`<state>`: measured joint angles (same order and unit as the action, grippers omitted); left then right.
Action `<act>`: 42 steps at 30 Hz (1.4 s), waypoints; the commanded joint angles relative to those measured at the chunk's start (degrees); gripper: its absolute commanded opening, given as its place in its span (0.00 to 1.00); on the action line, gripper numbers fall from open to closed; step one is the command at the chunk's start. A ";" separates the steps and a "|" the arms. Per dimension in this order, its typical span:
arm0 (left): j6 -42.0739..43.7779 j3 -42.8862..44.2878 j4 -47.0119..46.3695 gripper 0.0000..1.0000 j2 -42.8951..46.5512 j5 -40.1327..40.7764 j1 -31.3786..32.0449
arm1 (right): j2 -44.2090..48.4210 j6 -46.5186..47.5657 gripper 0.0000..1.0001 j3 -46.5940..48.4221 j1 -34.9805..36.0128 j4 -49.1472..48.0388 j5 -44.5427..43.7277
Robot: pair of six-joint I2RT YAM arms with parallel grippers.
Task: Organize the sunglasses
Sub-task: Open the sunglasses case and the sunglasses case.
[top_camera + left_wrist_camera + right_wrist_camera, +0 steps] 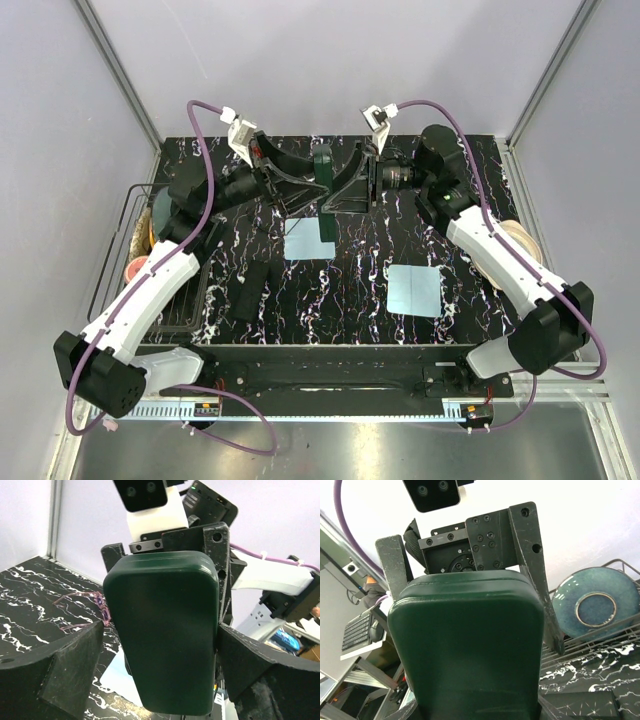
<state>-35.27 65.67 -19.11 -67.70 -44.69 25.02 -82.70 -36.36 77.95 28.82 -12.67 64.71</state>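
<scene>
**A:** Right pincer (342, 188): jaws fairly wide and closed across a dark green case (322, 165). It holds the case upright at about twelve o'clock on the table (380, 240) in the overhead view. As far as we can see, the case is lifted clear of the surface.

**B:** And the left pincer (160, 630)?

**A:** Spread as wide as it goes, one finger on either side of the same case. We cannot tell whether its pads touch the shell, so we note it as not gripping.

**B:** Sunglasses (82, 601)?

**A:** We make them out only from the left wrist. They are thin and purple-tinted, lying flat on the table at the case's nine o'clock, apart from both pincers.

**B:** Progress, then?

**A:** Early, we judge. The case is up between the two arms and its lid looks closed. Nothing is stowed yet. As we read it, what is left is to open the case, fetch the sunglasses, lay them inside, close it and set it down.
</scene>
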 commanded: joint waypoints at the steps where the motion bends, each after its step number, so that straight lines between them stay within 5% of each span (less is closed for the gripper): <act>1: -0.33 1.39 -4.61 0.90 0.03 -6.63 -0.49 | 1.75 -4.68 0.00 0.27 0.62 -10.53 7.35; 5: -0.68 1.04 -6.90 0.63 0.20 -10.24 -0.49 | 2.45 -6.09 0.00 0.27 0.71 -10.98 7.98; 6: -0.94 0.87 -7.77 0.47 0.11 -10.77 -0.49 | 2.63 -6.09 0.00 0.27 0.63 -10.72 8.07; 10: 1.85 1.13 -4.71 0.25 0.20 -11.21 -0.58 | 3.94 -6.88 0.00 -0.52 0.63 -12.37 8.94; 17: 10.04 0.87 4.08 0.16 0.99 -13.76 -2.16 | 7.72 -10.57 0.00 -2.36 0.62 -16.86 11.05; 29: 10.83 -5.99 4.51 0.00 6.09 -14.46 -4.62 | 11.95 -12.59 0.00 -3.77 0.63 -19.94 12.99; 42: 20.05 -4.85 16.91 0.00 8.37 -6.82 -4.80 | 10.27 -10.58 0.00 -2.90 0.54 -13.27 8.95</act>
<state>-22.04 61.28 -8.51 -58.65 -58.52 21.12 -75.46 -46.30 71.85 28.23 -23.97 71.83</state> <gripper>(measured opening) 0.614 0.775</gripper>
